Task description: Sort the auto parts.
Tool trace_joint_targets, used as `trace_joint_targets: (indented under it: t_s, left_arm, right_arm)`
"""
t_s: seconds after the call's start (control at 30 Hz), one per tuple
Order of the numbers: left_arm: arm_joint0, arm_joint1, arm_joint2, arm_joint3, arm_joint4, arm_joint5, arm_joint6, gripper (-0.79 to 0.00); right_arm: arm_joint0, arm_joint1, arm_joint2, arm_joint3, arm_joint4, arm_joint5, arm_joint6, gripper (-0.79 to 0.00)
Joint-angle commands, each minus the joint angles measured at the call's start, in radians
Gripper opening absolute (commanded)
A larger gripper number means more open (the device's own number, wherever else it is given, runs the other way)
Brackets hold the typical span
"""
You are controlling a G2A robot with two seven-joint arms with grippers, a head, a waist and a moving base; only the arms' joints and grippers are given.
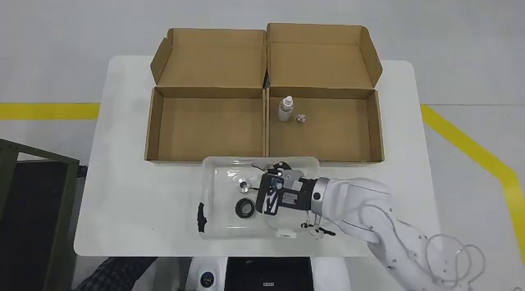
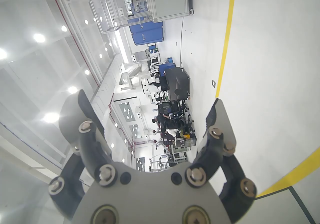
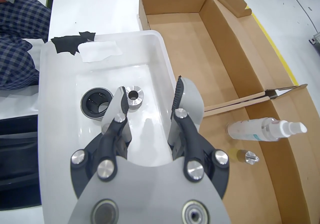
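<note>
right claw [image 3: 150, 83] spread wide, empty, partly hiding the black ring [image 3: 93, 105]; left claw [image 2: 149, 96] wide too.

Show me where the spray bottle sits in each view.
Top view: spray bottle in one cardboard box, near the wall it shares with the other box.
Right wrist view: bottle lying on that box's floor, near the same dividing wall.
Left wrist view: faces the factory hall, away from the table.
Shared landmark: the small metal part beside the bottle.
</note>
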Motion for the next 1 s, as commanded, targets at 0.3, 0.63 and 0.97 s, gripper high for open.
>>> trace_joint_targets:
  t_s: [0.3,0.63,0.97]
  left_arm:
    - [0.0,0.0,0.0,0.0,0.0,0.0,0.0,0.0]
    - [0.0,0.0,0.0,0.0,0.0,0.0,0.0,0.0]
    - [0.0,0.0,0.0,0.0,0.0,0.0,0.0,0.0]
  right_arm:
    - [0.041,-0.012,-0.061,0.074,-0.047,-0.024,-0.008,-0.462]
    - [0.076,-0.02,-0.082,0.138,-0.047,-0.037,0.004,-0.465]
    - [0.102,-0.031,-0.113,0.189,-0.032,-0.044,0.019,-0.465]
